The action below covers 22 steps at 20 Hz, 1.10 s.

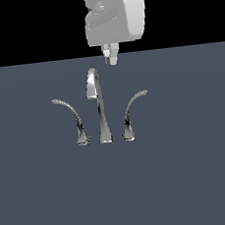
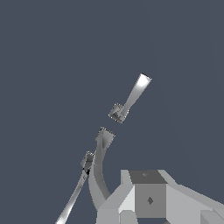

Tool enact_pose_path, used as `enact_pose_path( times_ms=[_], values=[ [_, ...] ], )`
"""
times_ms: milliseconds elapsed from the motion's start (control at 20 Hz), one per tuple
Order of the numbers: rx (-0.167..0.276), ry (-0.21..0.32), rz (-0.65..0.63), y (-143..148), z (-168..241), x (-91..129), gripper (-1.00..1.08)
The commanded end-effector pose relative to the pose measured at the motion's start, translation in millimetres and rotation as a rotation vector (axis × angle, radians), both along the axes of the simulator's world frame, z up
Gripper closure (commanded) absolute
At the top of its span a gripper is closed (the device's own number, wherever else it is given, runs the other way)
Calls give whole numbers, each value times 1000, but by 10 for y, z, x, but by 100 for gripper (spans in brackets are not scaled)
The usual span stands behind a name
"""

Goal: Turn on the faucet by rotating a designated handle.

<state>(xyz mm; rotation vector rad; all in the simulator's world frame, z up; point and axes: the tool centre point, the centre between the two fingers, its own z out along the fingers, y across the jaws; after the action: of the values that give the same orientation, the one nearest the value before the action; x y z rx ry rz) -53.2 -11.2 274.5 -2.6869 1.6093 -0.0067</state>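
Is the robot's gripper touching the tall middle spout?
Apart. In the exterior view, the gripper hangs above the spout with plain background showing between them.

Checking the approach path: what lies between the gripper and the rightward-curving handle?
Nothing: in the exterior view, the gripper hangs above the handle with bare space between.

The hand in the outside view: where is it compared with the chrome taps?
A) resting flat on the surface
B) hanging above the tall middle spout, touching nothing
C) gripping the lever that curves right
B: the hand hangs just above the spout, with a gap between them.
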Motion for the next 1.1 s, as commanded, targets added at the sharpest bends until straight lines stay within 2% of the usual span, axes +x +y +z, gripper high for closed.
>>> enact_pose_path(
  times_ms=[0,500,1050],
  values=[
    [0,1,-69,-81,-139,111,108],
    [-4,6,-337,-484,-681,478,108],
    [-5,10,-510,-799,-1016,649,108]
  ],
)
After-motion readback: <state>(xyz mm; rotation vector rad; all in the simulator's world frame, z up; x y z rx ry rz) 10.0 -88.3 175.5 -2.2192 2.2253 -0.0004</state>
